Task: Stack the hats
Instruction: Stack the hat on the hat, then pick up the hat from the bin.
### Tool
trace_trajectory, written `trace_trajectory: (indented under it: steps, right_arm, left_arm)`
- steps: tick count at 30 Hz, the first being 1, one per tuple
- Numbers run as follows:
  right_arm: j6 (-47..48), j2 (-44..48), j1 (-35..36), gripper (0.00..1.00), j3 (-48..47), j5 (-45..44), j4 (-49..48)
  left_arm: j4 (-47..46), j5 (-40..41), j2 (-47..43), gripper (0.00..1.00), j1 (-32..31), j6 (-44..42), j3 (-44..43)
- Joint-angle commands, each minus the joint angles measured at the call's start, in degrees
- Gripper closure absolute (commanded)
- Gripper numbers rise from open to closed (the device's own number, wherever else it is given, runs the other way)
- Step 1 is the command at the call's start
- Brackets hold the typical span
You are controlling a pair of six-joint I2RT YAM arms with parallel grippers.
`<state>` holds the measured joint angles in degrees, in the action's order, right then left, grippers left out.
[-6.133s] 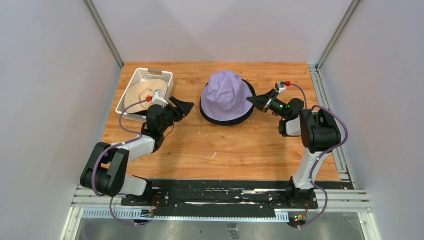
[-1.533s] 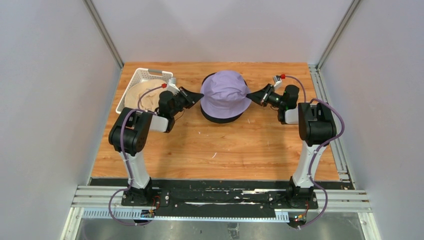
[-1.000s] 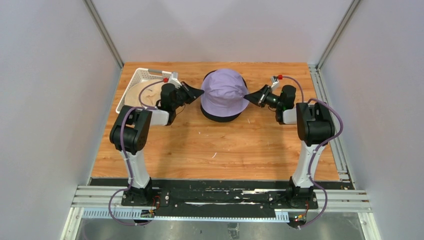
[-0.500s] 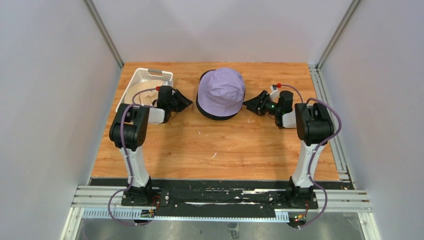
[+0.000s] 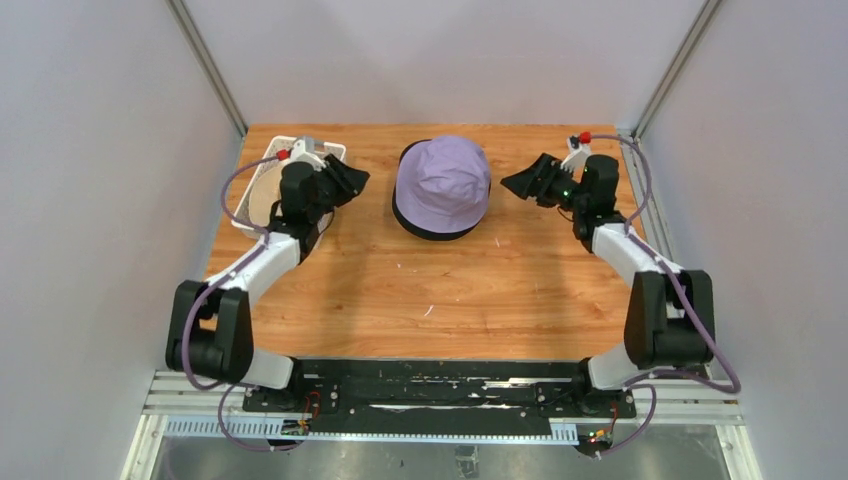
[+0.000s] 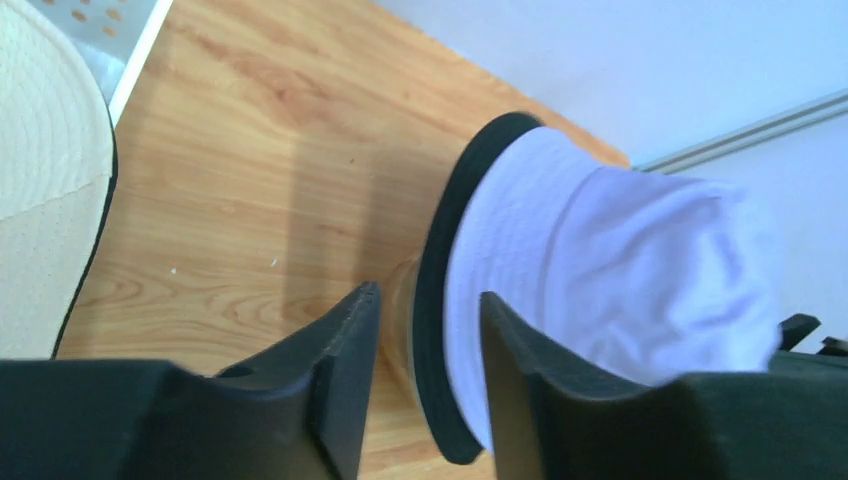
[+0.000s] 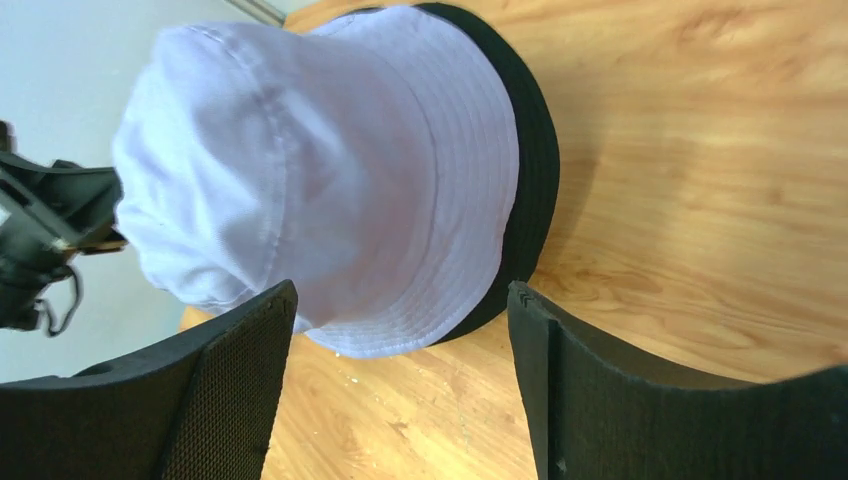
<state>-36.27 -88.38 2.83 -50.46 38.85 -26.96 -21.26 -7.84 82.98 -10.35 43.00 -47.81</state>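
The lavender hat (image 5: 442,178) sits on top of a black hat, whose brim (image 5: 436,232) shows at the left and front beneath it, at the back middle of the table. A beige hat (image 5: 262,190) lies in the white basket (image 5: 262,160). My left gripper (image 5: 355,183) hovers open just left of the stack, apart from it. On the other side my right gripper (image 5: 515,183) stands open, wider, also clear of the hats. In the left wrist view the left gripper (image 6: 430,296) frames the black brim (image 6: 440,300) and the lavender hat (image 6: 620,260). The right gripper (image 7: 400,290) faces the lavender hat (image 7: 330,170).
The basket stands at the back left corner, partly behind my left arm. A tan wooden shape (image 6: 400,310) shows under the black brim. Bare wooden table (image 5: 430,290) stretches in front of the stack. Grey walls and metal rails close in the back and sides.
Both grippers opened and let go of the lavender hat, then drew back outward. The hat settled down over the black one.
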Motion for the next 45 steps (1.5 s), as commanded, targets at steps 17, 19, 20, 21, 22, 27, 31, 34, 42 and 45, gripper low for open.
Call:
trace_trajectory:
  steps: [17, 19, 20, 21, 22, 27, 31, 34, 42, 45]
  right_arm:
    - [17.3, 19.4, 9.7, 0.22, -16.6, -8.6, 29.7]
    - [17.4, 19.3, 10.5, 0.21, -16.9, -8.6, 29.7]
    - [17.3, 19.3, 10.6, 0.21, -16.9, -8.7, 29.7]
    - [17.3, 19.2, 10.6, 0.21, -16.7, -8.8, 29.4]
    - [17.3, 19.1, 10.6, 0.21, -16.5, -8.8, 29.2]
    - [17.1, 19.0, 10.6, 0.21, -15.0, -9.3, 28.1]
    - [16.4, 18.5, 10.6, 0.21, -14.2, -8.7, 26.8]
    - [16.0, 17.9, 10.6, 0.22, -14.2, -8.3, 26.4]
    - [15.7, 18.2, 10.6, 0.22, -13.4, -8.1, 26.1]
    - [15.8, 18.5, 10.6, 0.22, -13.2, -8.3, 26.1]
  left_arm:
    - [34.7, 37.0, -23.9, 0.0, 0.4, -12.4, -5.6]
    - [37.1, 37.0, -22.1, 0.03, 1.0, -11.0, -6.4]
    - [37.4, 35.8, -21.4, 0.05, 1.4, -10.5, -6.4]
    - [37.2, 34.5, -20.8, 0.07, 1.7, -10.4, -6.0]
    - [37.1, 33.6, -20.2, 0.09, 2.1, -10.4, -5.8]
    - [36.5, 33.0, -16.6, 0.17, 2.2, -19.7, -6.3]
    - [37.2, 28.8, -13.0, 0.24, 2.0, -26.6, -8.4]
    - [38.2, 28.0, -10.5, 0.26, 0.9, -30.6, -10.3]
    - [39.6, 29.1, -5.1, 0.26, -3.3, -34.8, -13.2]
    - [39.9, 30.2, -2.7, 0.26, -4.1, -35.1, -13.9]
